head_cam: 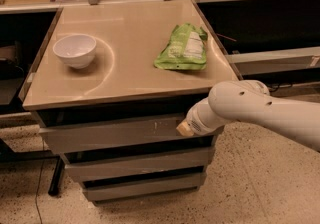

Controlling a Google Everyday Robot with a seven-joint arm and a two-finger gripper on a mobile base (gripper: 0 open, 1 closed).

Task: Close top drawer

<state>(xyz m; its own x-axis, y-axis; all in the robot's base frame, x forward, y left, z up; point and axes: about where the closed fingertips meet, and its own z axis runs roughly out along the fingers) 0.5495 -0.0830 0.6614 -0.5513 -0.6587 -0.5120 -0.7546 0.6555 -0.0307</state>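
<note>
- We see the tool (183,128) at the end of the white arm (260,110), which reaches in from the right, low in front of the desk (125,75).
- Its pale tip lies against the right part of the top drawer (110,137) front, just beside the small pale scratches.
- We cannot tell whether the tool is spread or closed; the arm's round wrist hides it, and we see nothing held in it.
- The top drawer sits directly under the desk top, with a dark gap above its tall grey front.
- Two slimmer drawer fronts (135,162) stack below it.
- On the desk, a white bowl (75,50) stands left and a green pouch (183,48) lies right, well apart.
</note>
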